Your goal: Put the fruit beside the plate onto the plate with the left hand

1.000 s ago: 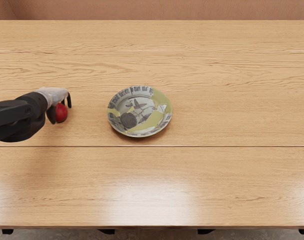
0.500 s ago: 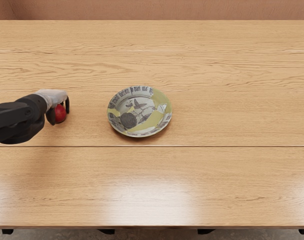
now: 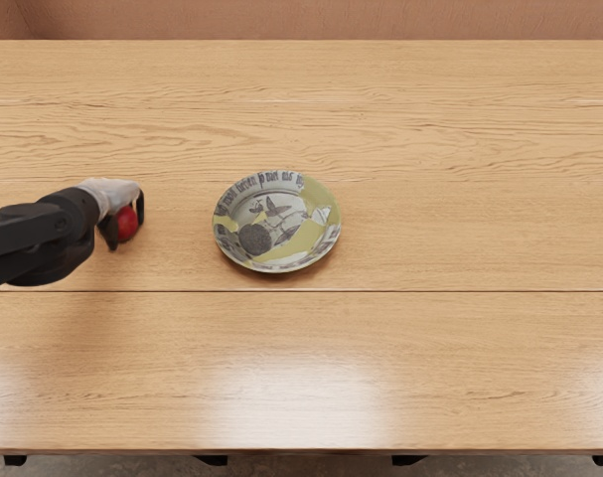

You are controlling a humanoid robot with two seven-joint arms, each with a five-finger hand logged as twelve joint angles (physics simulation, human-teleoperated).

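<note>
Over on the left, the dark left arm reaches in and the left hand has its fingers curled around the small red fruit, with dark fingertips hooked over the top and sides. It's not clear whether the fruit is resting on the wooden table or has just come off it. To the right, well apart from the hand, sits the patterned plate, and in it only its painted design shows: yellow-green patches, grey figures, a dark round blotch and lettering along the rim.
</note>
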